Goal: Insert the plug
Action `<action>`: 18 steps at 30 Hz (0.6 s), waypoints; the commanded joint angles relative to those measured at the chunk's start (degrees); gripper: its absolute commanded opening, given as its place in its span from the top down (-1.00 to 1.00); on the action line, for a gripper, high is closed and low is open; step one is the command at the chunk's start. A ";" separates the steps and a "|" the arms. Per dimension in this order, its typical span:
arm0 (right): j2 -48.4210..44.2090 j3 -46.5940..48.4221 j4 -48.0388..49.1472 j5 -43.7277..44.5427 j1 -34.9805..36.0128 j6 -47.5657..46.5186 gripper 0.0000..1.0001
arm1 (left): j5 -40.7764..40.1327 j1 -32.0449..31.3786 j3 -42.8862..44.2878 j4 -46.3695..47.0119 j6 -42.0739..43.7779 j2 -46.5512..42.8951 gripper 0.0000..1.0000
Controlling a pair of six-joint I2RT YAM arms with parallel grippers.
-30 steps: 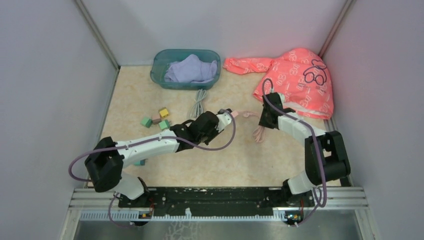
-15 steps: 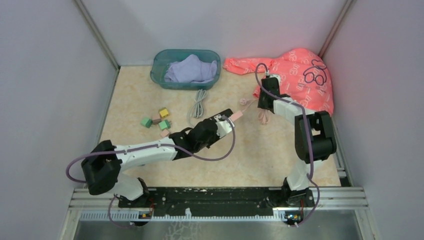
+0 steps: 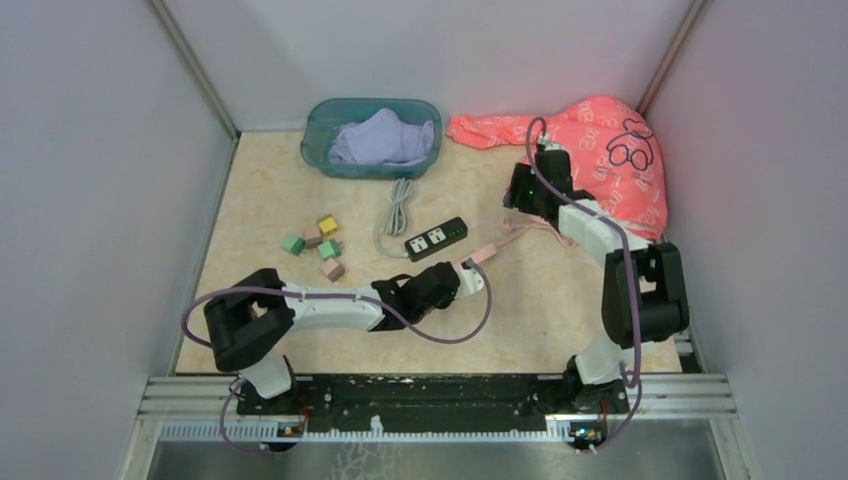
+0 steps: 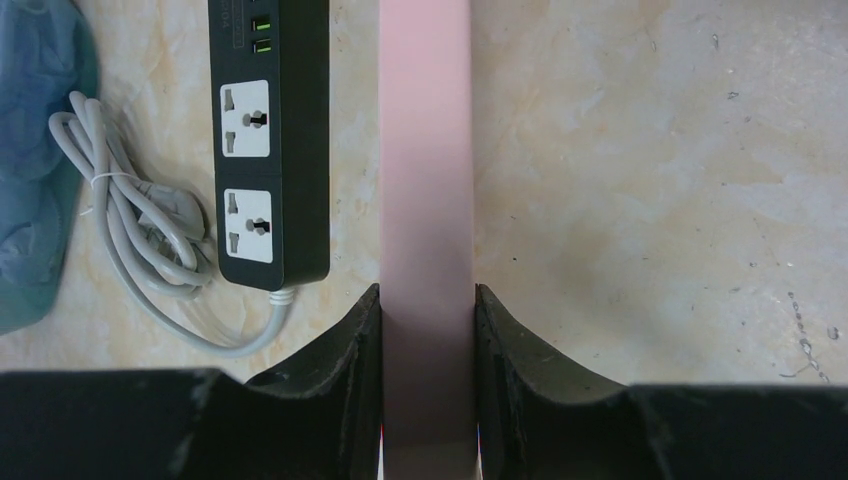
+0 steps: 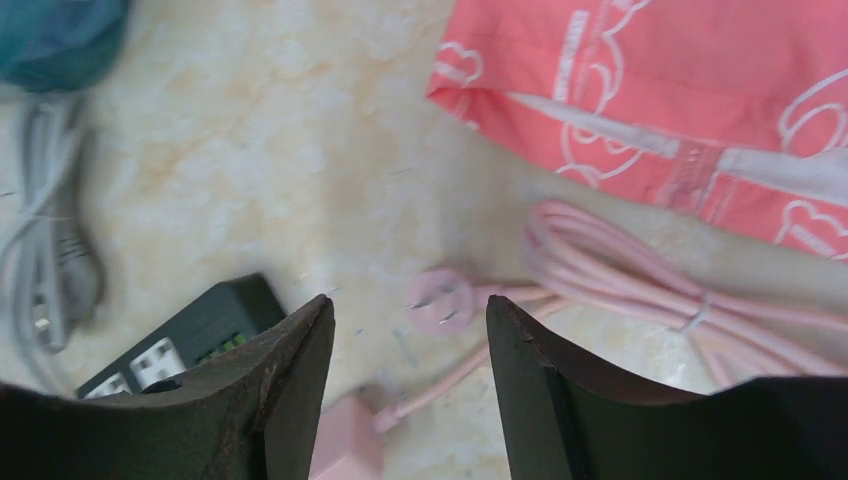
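Observation:
My left gripper (image 3: 467, 272) (image 4: 427, 295) is shut on a pink socket block (image 3: 484, 253) (image 4: 425, 180), which sticks out forward between its fingers. A black power strip (image 3: 436, 238) (image 4: 272, 150) lies just left of that block, sockets facing up. The pink plug (image 5: 440, 298) (image 3: 508, 228) lies loose on the table with its pins showing. My right gripper (image 5: 408, 305) (image 3: 515, 198) hovers over it, open, with nothing between the fingers. From the plug, the pink cord (image 5: 610, 275) runs in a bundled coil toward the right.
A teal basin (image 3: 318, 120) holding a lilac cloth stands at the back. A coral garment (image 3: 600, 160) lies at the back right. Several coloured blocks (image 3: 318, 240) sit at the left. The strip's grey cord (image 3: 397, 208) is bundled behind the strip. Walls close in on both sides.
My right gripper has opened and let the pink cord drop to the table. My left arm has drawn back toward the near edge with the pink block, uncovering the black strip.

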 commanded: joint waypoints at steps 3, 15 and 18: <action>-7.90 -6.25 -1.62 -12.07 2.60 9.84 -0.25 | -3.57 -2.38 -0.80 4.26 3.70 3.69 1.00; -16.25 -19.16 -0.11 -8.45 7.81 21.74 -0.43 | -5.88 -3.43 -1.03 5.04 6.05 6.69 1.00; -16.56 -21.03 1.22 -9.77 8.02 23.78 -0.43 | -6.14 -3.61 -1.10 5.06 6.23 6.66 1.00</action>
